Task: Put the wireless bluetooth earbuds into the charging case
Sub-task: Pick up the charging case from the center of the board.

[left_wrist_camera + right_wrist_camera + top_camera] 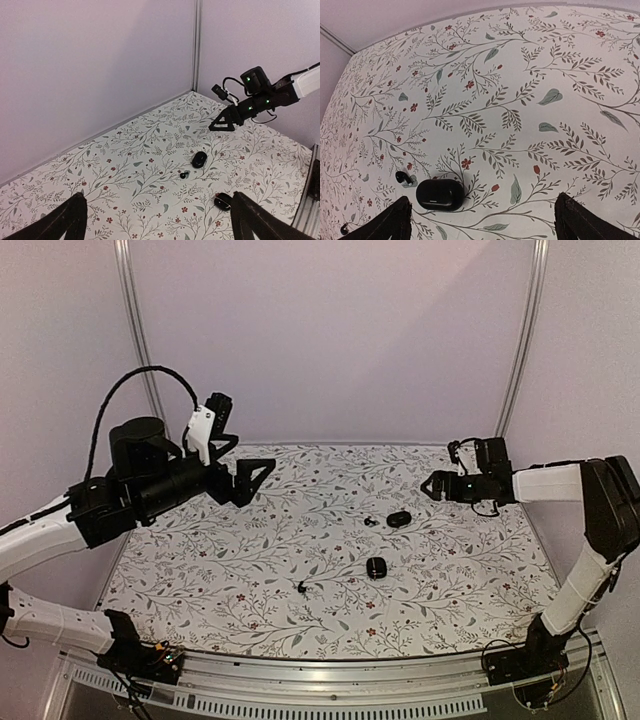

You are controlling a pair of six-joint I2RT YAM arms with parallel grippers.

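While the left end effector (pixel 240 462) and the right end effector (pixel 438 487) are held wide and empty, an earbud (pixel 370 521) is spotted mid-frame on the worktop (pixel 200 570), just beside a black case (pixel 399 518), lower left of the nearer right one.

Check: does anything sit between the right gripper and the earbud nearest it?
Yes, partly. A black case lies close beside that earbud, on the side facing the open right gripper, so a low sideways approach would likely meet the case first. From above, nothing visible covers the earbud.
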